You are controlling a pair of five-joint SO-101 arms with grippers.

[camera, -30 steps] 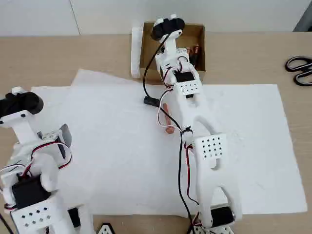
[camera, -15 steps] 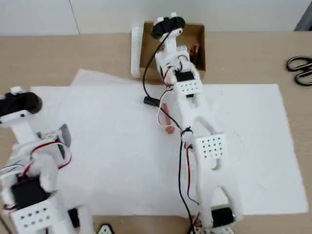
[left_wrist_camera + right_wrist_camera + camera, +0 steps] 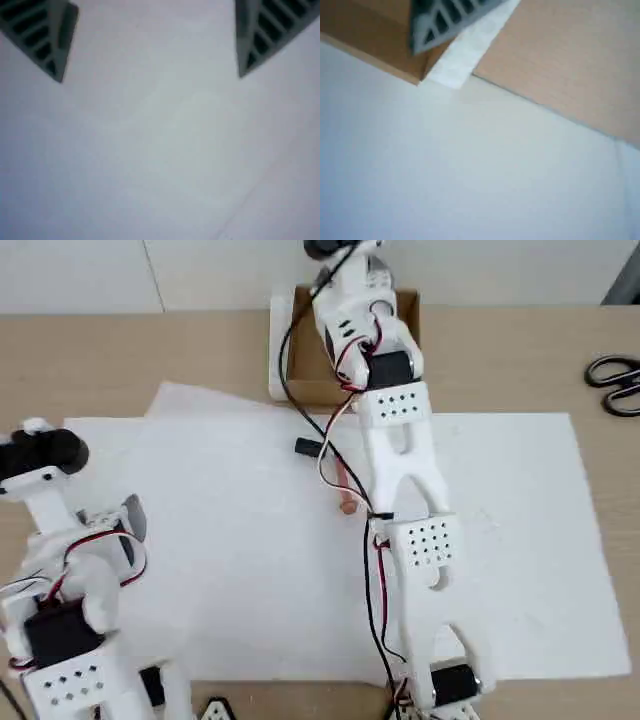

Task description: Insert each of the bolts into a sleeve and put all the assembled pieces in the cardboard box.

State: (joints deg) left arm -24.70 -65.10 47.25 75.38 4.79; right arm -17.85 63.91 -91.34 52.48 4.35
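High view, white right arm [image 3: 400, 430]: stretched over brown cardboard box [image 3: 303, 370].
High view, copper-coloured rod piece [image 3: 345, 485]: lay on white paper sheet [image 3: 220, 500] beside that arm, outside the box.
Left wrist view, left gripper [image 3: 150, 74]: spread wide above the sheet.
Right wrist view, right gripper [image 3: 440, 22]: near box corner; grip state could not be told.

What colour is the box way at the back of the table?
Brown, the cardboard box; the high view shows it best.

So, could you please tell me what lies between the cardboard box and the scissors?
Nothing lies there: in the high view, the stretch between the cardboard box and the scissors is bare wooden table.
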